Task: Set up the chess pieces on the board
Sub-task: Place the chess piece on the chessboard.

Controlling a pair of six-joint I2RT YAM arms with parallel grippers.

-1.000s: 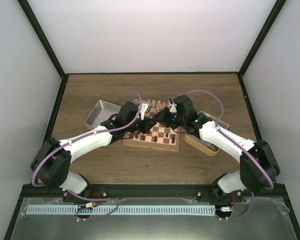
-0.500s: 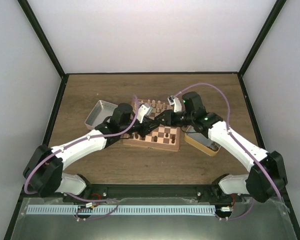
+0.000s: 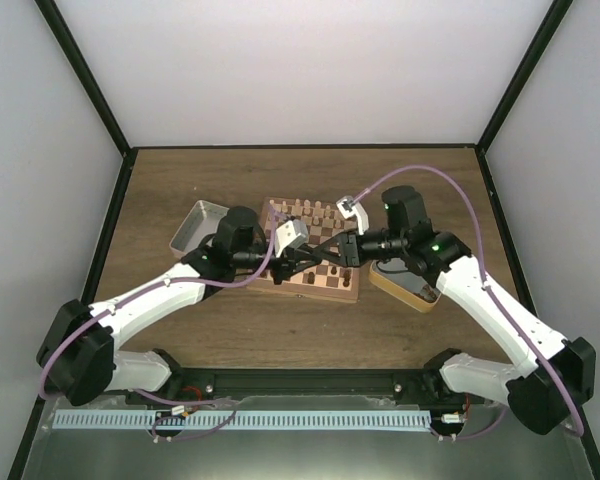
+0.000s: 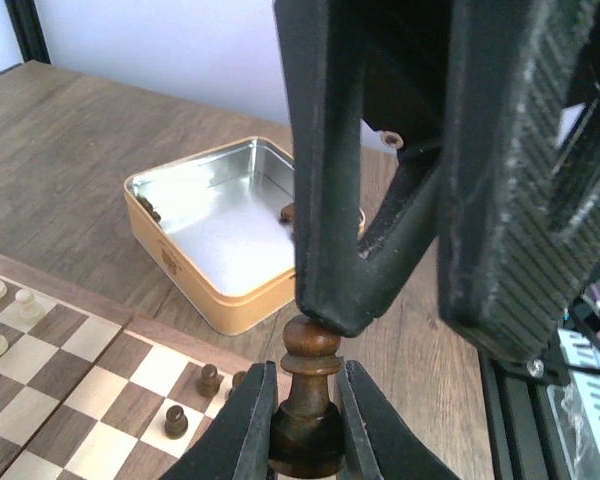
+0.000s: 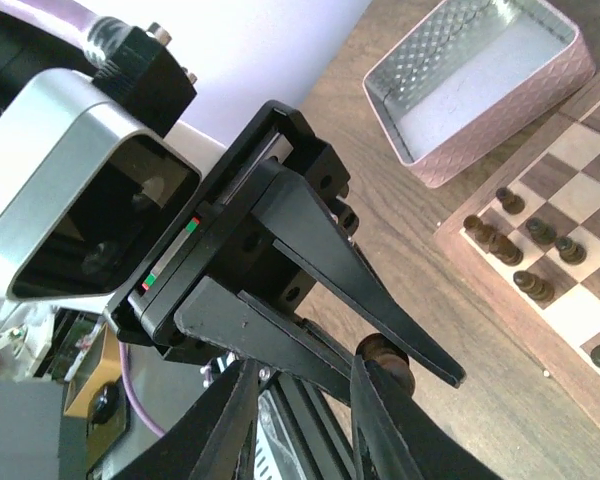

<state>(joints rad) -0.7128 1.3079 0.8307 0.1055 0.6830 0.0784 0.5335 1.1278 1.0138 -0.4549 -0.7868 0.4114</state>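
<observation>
My left gripper point(image 4: 307, 385) is shut on the lower body of a dark brown chess piece point(image 4: 310, 345), held upright well above the board point(image 3: 310, 288). My right gripper point(image 5: 300, 420) stands open, facing the left one. One of its fingers point(image 4: 360, 200) rests against the piece's round head and the other is well apart from it. In the right wrist view the piece point(image 5: 385, 352) shows between the left gripper's fingers. Other small dark pieces point(image 4: 209, 378) stand on the board's near squares. In the top view the two grippers point(image 3: 320, 258) meet over the board.
Pale cream chessmen point(image 3: 305, 208) line the board's far side. A yellow tin point(image 4: 220, 290) with a few dark pieces inside lies right of the board. A pinkish silver tin point(image 5: 480, 120) lies to its left. Bare wooden table surrounds them.
The right gripper's jaws have opened and its wrist has drawn back to the right. The left gripper now has the dark piece, and the meeting point has shifted toward the board's front.
</observation>
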